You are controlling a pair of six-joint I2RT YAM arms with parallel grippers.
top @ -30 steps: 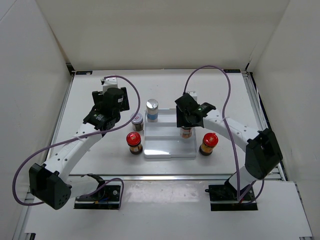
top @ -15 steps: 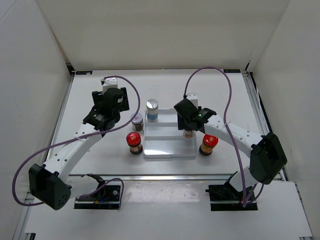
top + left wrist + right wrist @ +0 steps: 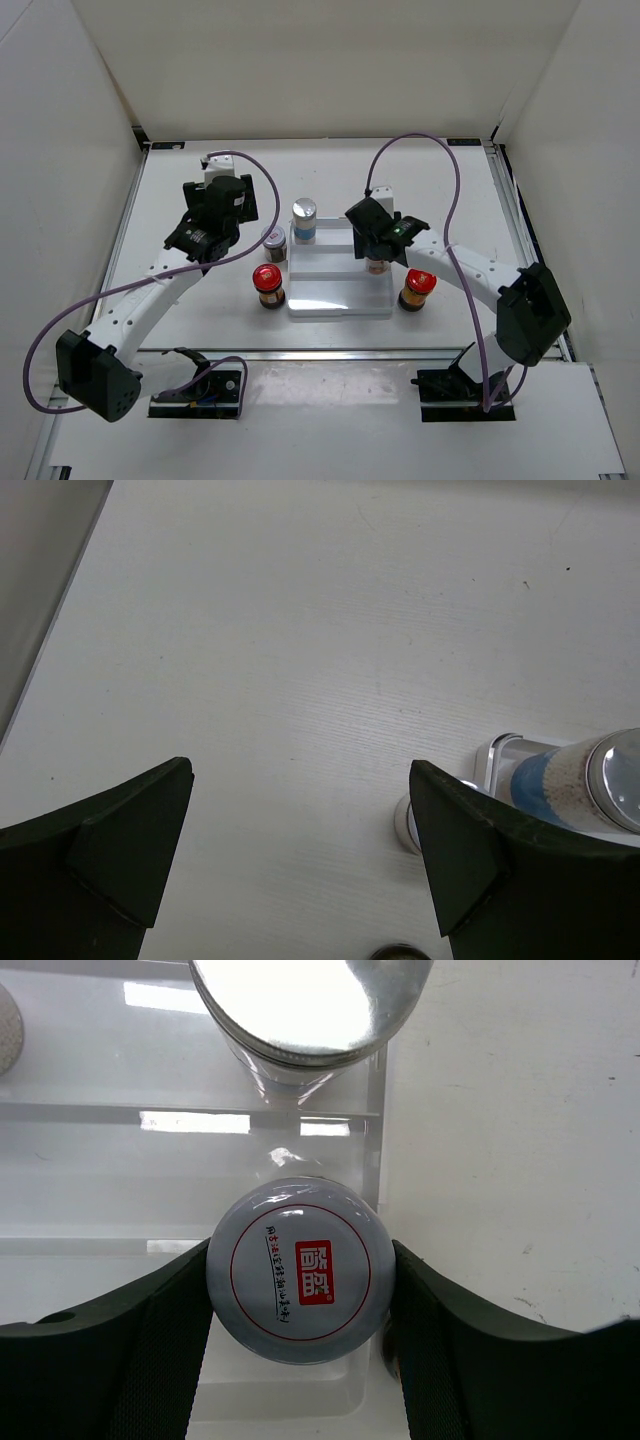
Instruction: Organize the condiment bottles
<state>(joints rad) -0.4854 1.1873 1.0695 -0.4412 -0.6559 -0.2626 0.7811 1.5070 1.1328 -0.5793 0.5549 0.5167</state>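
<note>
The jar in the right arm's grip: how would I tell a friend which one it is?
Start at the white stepped tray in the middle of the table. At its right end, the right gripper clasps the grey-lidded jar. Its pale lid bears a red square logo inside a red ring, unlike the red-lidded jar beside the tray.

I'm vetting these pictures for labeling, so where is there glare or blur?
Right wrist: strong glare washes out the silver-capped bottle, bright streaks lie on the white tray, the grey-lidded jar is sharp. Left wrist: fingers dark, soft-edged. Top external: even light, no blur.
</note>
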